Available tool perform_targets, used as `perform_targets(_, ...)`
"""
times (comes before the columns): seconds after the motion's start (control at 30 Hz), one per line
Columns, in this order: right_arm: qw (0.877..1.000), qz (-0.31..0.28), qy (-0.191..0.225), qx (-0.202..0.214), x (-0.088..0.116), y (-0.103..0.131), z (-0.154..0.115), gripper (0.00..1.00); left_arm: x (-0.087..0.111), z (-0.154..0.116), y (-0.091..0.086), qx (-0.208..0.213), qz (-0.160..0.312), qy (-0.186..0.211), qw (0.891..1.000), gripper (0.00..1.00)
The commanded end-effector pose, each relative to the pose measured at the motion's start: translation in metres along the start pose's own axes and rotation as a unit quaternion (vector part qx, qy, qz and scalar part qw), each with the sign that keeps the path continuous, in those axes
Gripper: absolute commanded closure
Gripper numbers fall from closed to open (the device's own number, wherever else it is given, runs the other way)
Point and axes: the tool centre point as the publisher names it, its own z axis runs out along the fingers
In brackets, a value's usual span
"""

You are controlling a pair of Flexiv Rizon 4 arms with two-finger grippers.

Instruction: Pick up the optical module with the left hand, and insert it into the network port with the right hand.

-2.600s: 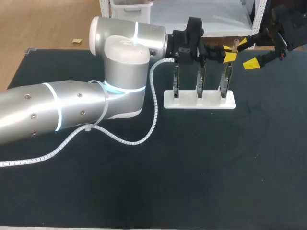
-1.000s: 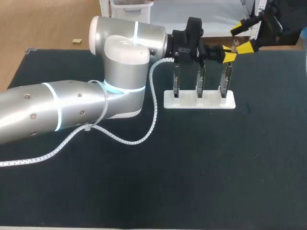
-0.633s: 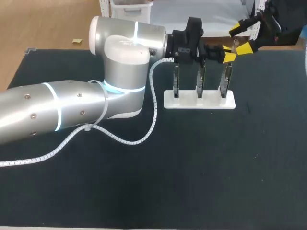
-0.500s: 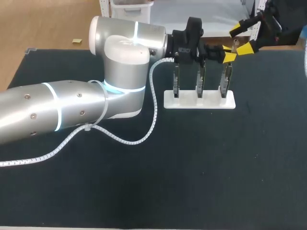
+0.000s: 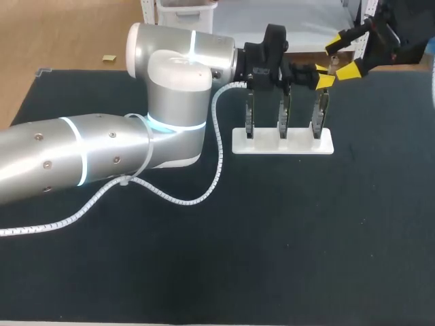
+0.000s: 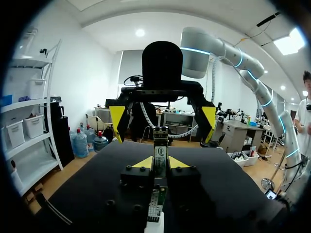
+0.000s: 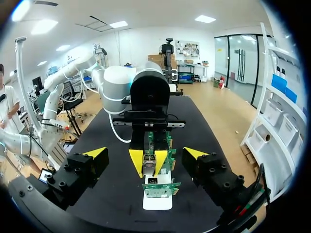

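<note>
Left gripper point(image 6: 160, 163): yellow tips narrow, pinched on the optical module point(image 6: 160, 145) from two sides. The module stands upright between the fingers, at the top of the rightmost board point(image 5: 318, 117). Cannot tell whether its lower end is free of that board.

Right gripper point(image 5: 343, 57): fingers spread wide, holding nothing. It hangs near the module, just beyond it, facing the left gripper head-on.

Judgement: the step in hand looks like the handover to the right arm. To do it well:
- keep the pinch square on the module's flat sides
- hold the left gripper still so nothing levers sideways
- leave enough of the module showing above the left fingers for the right to take
- bring the right fingers in centred, since they already straddle the module's line

Holder: white stand point(image 5: 265, 144) on the dark table point(image 5: 306, 238). It carries three upright boards in a row, one per slot, and the gripped module is over the end one.
</note>
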Motion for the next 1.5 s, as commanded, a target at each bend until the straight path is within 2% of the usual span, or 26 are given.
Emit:
perform_targets(0.03,1.000,-0.002,0.000,0.002,-0.0003,0.0016,0.0011,0.00,-0.0008,0.0010,0.0022,0.002,-0.001,0.002,1.000,1.00)
perform_targets(0.1,1.000,-0.002,0.000,0.002,-0.0003,0.0016,0.0011,0.00,-0.0008,0.0010,0.0022,0.002,-0.001,0.002,1.000,1.00)
perform_targets(0.13,1.000,-0.002,0.000,0.002,-0.0002,0.0016,0.0009,0.24,-0.0008,0.0010,0.0022,0.002,-0.001,0.002,1.000,1.00)
perform_targets(0.17,1.000,-0.002,0.000,0.002,-0.0001,0.0016,0.0007,0.53,-0.0008,0.0010,0.0022,0.002,-0.001,0.002,1.000,1.00)
perform_targets(0.2,1.000,-0.003,0.000,0.003,0.0000,0.0015,0.0005,0.66,-0.0008,0.0010,0.0022,0.002,-0.001,0.002,1.000,1.00)
perform_targets(0.27,1.000,-0.003,0.001,0.005,0.0005,0.0011,0.0000,1.00,-0.0008,0.0010,0.0022,0.002,-0.001,0.002,1.000,1.00)
perform_targets(1.07,1.000,0.000,0.001,0.002,0.0011,0.0007,0.0006,1.00,-0.0008,0.0010,0.0022,0.002,-0.001,0.002,1.000,1.00)
perform_targets(1.1,1.000,-0.001,0.001,0.002,0.0009,0.0007,0.0007,1.00,-0.0008,0.0010,0.0022,0.002,-0.001,0.002,1.000,0.64)
perform_targets(1.13,1.000,-0.001,0.001,0.001,0.0008,0.0006,0.0008,1.00,-0.0008,0.0010,0.0022,0.002,-0.001,0.002,1.000,0.00)
perform_targets(1.5,1.000,-0.002,0.000,0.000,-0.0003,-0.0014,0.0014,1.00,-0.0008,0.0010,0.0022,0.002,-0.001,0.002,1.000,0.00)
